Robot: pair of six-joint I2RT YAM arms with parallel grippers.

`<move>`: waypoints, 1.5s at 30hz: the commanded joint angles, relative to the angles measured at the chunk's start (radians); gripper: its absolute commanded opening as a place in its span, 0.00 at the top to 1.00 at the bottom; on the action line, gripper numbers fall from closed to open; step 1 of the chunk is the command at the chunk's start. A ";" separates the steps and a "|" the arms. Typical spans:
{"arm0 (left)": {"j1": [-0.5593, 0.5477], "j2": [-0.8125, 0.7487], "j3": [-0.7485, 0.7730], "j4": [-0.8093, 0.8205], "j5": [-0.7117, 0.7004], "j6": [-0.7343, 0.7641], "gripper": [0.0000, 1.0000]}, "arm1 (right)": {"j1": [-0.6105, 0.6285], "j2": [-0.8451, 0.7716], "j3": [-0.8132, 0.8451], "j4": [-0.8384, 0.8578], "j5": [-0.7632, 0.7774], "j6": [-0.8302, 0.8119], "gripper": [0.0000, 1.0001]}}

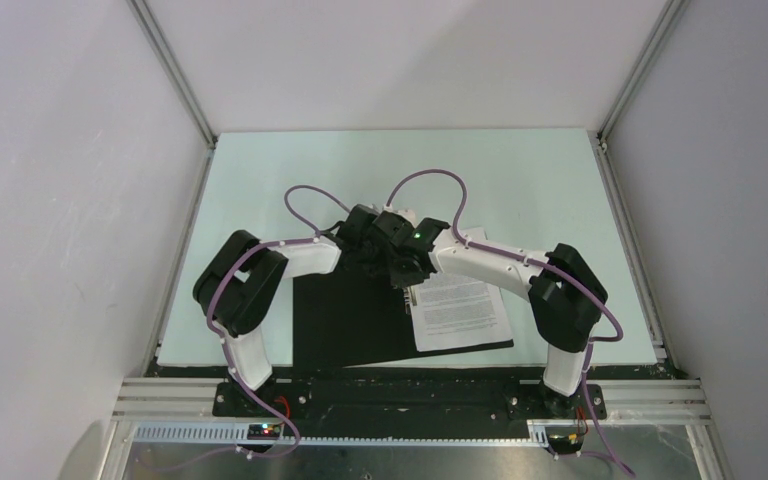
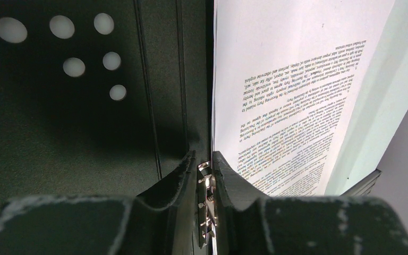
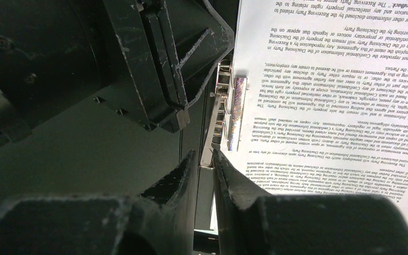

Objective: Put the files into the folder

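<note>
1. Left claw [image 2: 203,159]: clenched on the clip [image 2: 204,212]. Metal fills the narrow gap between its fingers, right at the folder's spine.
2. Right claw [image 3: 204,154]: jaws almost together, with the tip of the clip's thin lever running into the gap. Can't tell whether it is pinching or just straddling it.
3. Both claws crowd the same spot, just beside each other. From above it's one black knot of wrists.
4. Files [image 2: 297,79]: flat, print up, on the right half of the open folder [image 2: 85,149]. Their inner edge is at the clip's shiny bar.
5. Handling, my read:
   - The sheets are light and floppy, and will slide on each other and on the slick black cover.
   - Take them by an edge or press them flat. Never pinch mid-page.
6. The clip is the stiff part: small, smooth and springy.
   - Grip the lever square.
   - If it slips it could snap back and crease the paper edge.
7. Folder: thin, light board. It will probably skate on the table [image 1: 410,170] if shoved sideways, so one claw should steady it.
8. Hard to make out:
   - Whether the sheet edge sits under the bar or only beside it.
   - How many sheets there are.
   - Whether the round pale spots on the left inside cover are holes or glare.
   - The clip itself from above, since the claws cover it.
   - The folder's outside, which is not visible.
</note>
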 commanded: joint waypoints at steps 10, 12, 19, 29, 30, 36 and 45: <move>0.021 0.037 -0.025 0.016 0.025 -0.041 0.78 | 0.045 0.005 -0.008 0.003 0.001 -0.007 0.80; 0.024 0.039 -0.029 0.020 0.026 -0.047 0.78 | 0.046 0.007 -0.014 -0.002 0.003 -0.003 0.80; 0.035 0.046 -0.043 0.029 0.031 -0.064 0.79 | 0.048 0.006 -0.037 -0.016 0.029 0.014 0.82; 0.044 0.060 -0.053 0.033 0.034 -0.083 0.80 | 0.048 -0.013 -0.079 -0.012 0.039 0.029 0.83; 0.044 0.060 -0.053 0.033 0.032 -0.083 0.80 | 0.048 -0.012 -0.082 -0.012 0.038 0.031 0.83; 0.048 0.062 -0.062 0.033 0.019 -0.090 0.80 | 0.047 -0.017 -0.129 0.009 0.031 0.046 0.83; 0.052 0.064 -0.068 0.033 0.012 -0.094 0.80 | 0.045 -0.005 -0.204 0.055 0.013 0.066 0.84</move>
